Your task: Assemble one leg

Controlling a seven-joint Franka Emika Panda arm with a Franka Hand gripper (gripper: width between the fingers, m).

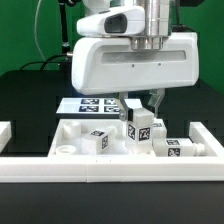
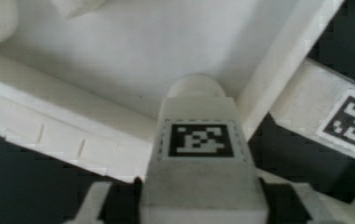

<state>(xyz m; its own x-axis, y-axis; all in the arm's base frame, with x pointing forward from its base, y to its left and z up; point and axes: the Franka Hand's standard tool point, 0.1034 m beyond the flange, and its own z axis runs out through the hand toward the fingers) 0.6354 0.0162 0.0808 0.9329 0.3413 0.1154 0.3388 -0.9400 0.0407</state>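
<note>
My gripper (image 1: 140,112) is shut on a leg (image 1: 139,129), a small white post with black-and-white tags. It holds the leg upright just over the large flat white panel (image 1: 80,135). In the wrist view the leg (image 2: 200,130) sits between the two dark fingers (image 2: 128,198), tag facing the camera, with the gripper (image 2: 200,205) closed against its sides. The white panel (image 2: 138,50) lies beyond the leg's far end. A second leg (image 1: 97,140) lies on the panel toward the exterior view's left. Another leg (image 1: 176,150) lies to the right and also shows in the wrist view (image 2: 348,115).
The marker board (image 1: 92,103) lies flat behind the panel. A low white wall (image 1: 100,172) runs across the front, with raised ends at the far left (image 1: 5,130) and right (image 1: 212,135). The table is black.
</note>
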